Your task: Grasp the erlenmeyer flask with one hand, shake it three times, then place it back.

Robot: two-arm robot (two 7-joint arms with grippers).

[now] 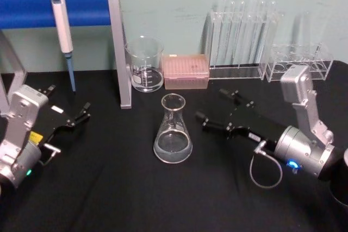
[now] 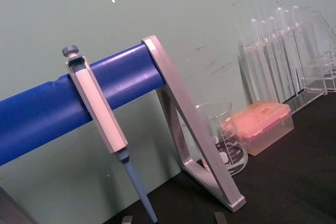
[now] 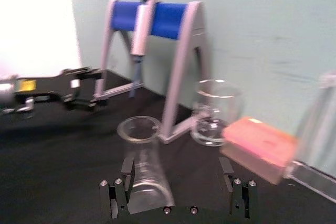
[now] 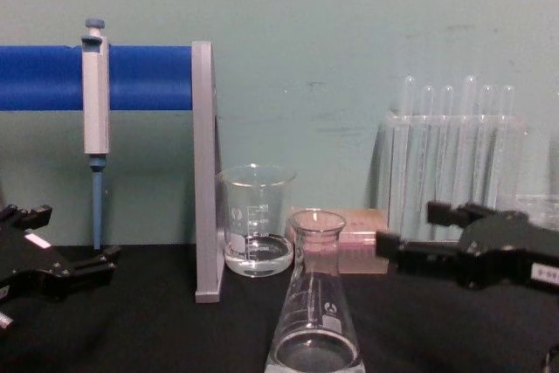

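Mid-table on the black cloth [image 1: 109, 188], your flask [image 1: 173, 131] is standing upright, untouched.

Your right gripper [image 1: 217, 110] is hovering just to the flask's right w/ fingers spread wide, holding nothing, pointing at it. Left gripper [image 1: 76, 117] is sitting parked near the left edge, also open & empty. Behind the flask you're seeing a beaker [image 1: 144, 63], pink tip box [image 1: 186, 70], test tube rack [image 1: 239, 36] & a pipette [image 1: 62, 25] hanging on the blue stand [image 1: 81, 8].

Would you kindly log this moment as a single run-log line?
right gripper: open, beside erlenmeyer flask, no contact | flask: upright on table | left gripper: open, idle at left
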